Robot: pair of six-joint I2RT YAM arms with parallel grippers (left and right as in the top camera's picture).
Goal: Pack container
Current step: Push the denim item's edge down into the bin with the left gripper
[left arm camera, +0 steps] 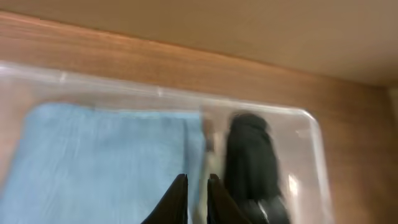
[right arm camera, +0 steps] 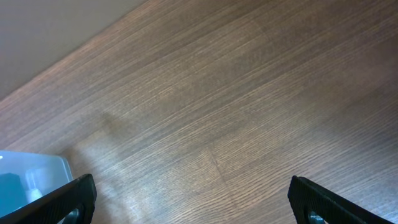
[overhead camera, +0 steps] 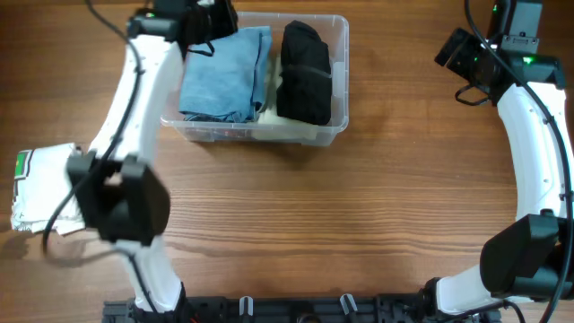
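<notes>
Container [overhead camera: 256, 135] sits at the far side of the table [overhead camera: 359, 224], left of centre, its long side facing the arms. Inside, a blue cloth [overhead camera: 224, 76] lies folded in the left half and a black cloth [overhead camera: 305, 72] is bundled in the right half; they lie side by side, with a strip of something pale showing between them at the near wall. The left gripper [overhead camera: 202, 22] hangs over the far left corner, above the blue cloth. In its own blurred view the fingers [left arm camera: 180, 193] are all but closed, with only a thin slit between them and nothing gripped. The right gripper [right arm camera: 189, 193] is well apart from the container, off to the right over bare wood. Its fingers are spread wide and hold nothing, and a corner of the bin shows at the lower left of its view. A white folded item [overhead camera: 40, 184] with a green mark lies at the table's left edge, beside the left arm.
</notes>
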